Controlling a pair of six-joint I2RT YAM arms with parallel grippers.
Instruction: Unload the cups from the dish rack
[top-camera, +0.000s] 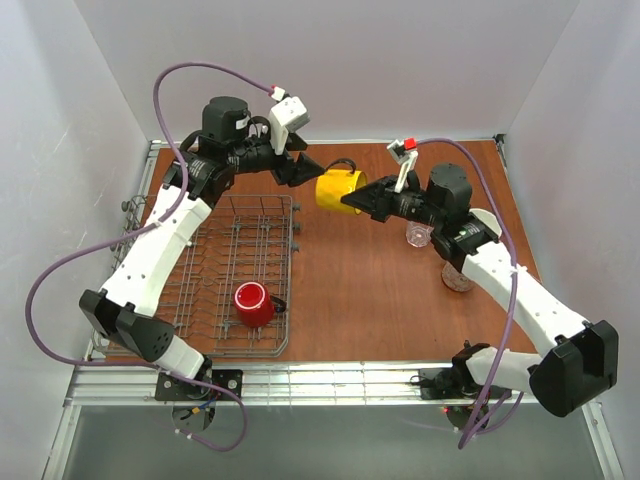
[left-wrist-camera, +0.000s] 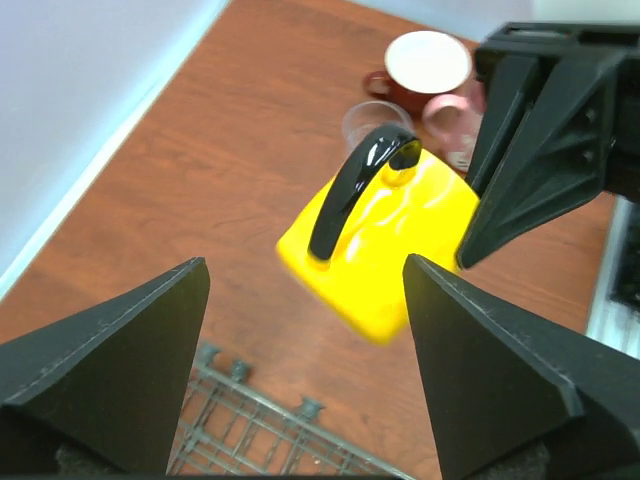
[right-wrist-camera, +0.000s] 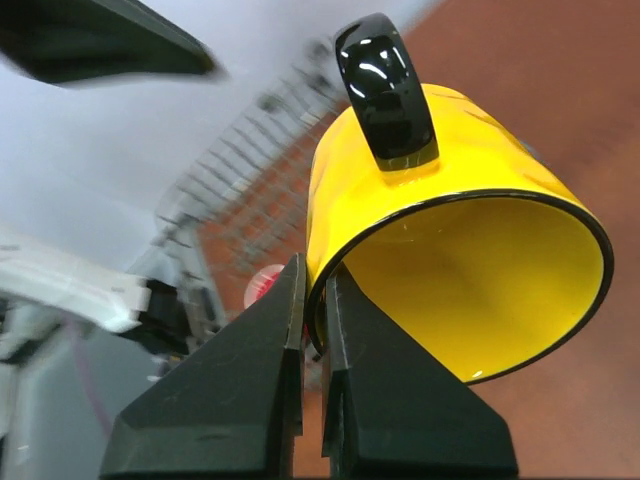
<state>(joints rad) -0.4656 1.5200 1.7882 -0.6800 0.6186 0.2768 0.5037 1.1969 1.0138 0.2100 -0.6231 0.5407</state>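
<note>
My right gripper (top-camera: 372, 203) is shut on the rim of the yellow mug (top-camera: 340, 190) and holds it tilted in the air, just right of the dish rack (top-camera: 200, 290). In the right wrist view one finger is inside the yellow mug (right-wrist-camera: 450, 230) and one outside; the gripper (right-wrist-camera: 315, 268) pinches its wall. My left gripper (top-camera: 298, 168) is open and empty, just left of that mug; its own view shows the gripper (left-wrist-camera: 305, 265) apart from the yellow mug (left-wrist-camera: 400, 250). A red mug (top-camera: 253, 304) stands in the rack's near right part.
On the table right of the rack stand a clear glass tumbler (left-wrist-camera: 372, 122), a pink mug (left-wrist-camera: 455, 112) and a white-lined cup (left-wrist-camera: 428, 60). The tumbler (top-camera: 417, 235) shows beside my right arm. White walls close the back and both sides. The rack's corner (left-wrist-camera: 260, 420) lies under my left gripper.
</note>
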